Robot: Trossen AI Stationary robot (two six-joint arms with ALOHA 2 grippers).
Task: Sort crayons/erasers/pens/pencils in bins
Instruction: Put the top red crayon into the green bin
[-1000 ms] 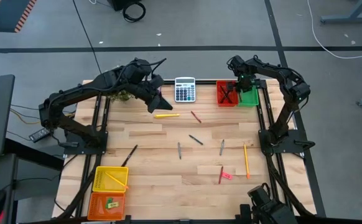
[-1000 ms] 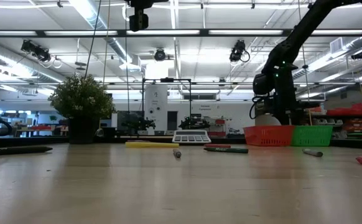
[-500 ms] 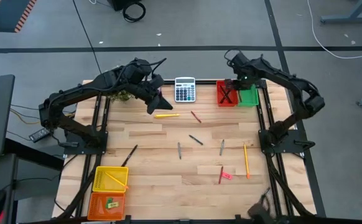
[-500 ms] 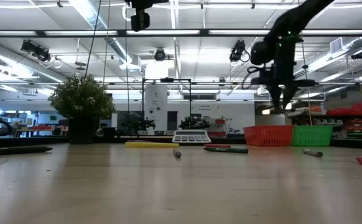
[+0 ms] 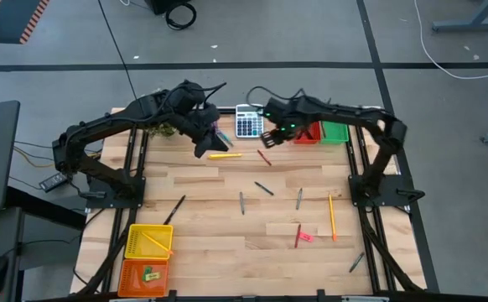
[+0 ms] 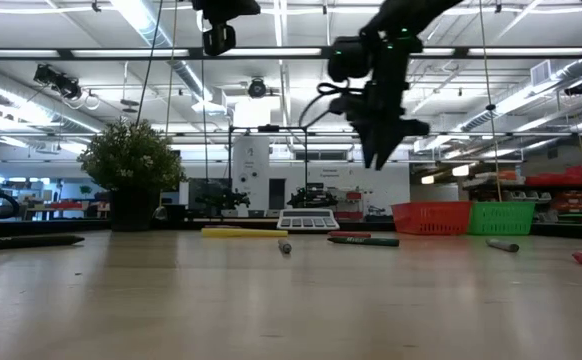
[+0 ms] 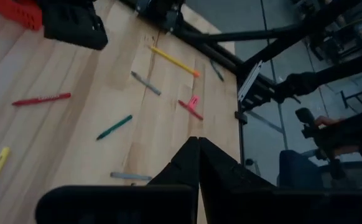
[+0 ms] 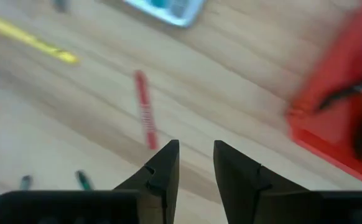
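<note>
My right gripper (image 5: pixel 267 138) (image 8: pixel 196 163) hangs open and holds nothing, above the table beside the grey calculator (image 5: pixel 249 121), over a red crayon (image 5: pixel 263 157) (image 8: pixel 145 118). My left gripper (image 5: pixel 204 144) (image 7: pixel 198 155) is shut and holds nothing, raised above the yellow pen (image 5: pixel 225 155). The red bin (image 5: pixel 309 134) and green bin (image 5: pixel 336 132) stand at the far right. The yellow bin (image 5: pixel 147 241) and orange bin (image 5: pixel 143 274) stand at the near left. Dark pens (image 5: pixel 263 188), a pencil (image 5: pixel 331 216), another red crayon (image 5: pixel 297 236) and a pink eraser (image 5: pixel 306 237) lie flat on the wood.
A potted plant (image 6: pixel 131 165) stands at the far left behind my left arm. More dark sticks lie at mid-table (image 5: pixel 241 202) (image 5: pixel 299 198) and near the left side (image 5: pixel 174 210). Bare wood shows along the table's near edge.
My right gripper has risen out of the bins at the far right and swung toward the table's left, turning as it went; it now hangs beside the calculator over the red crayon. My left gripper has rolled a little in place.
</note>
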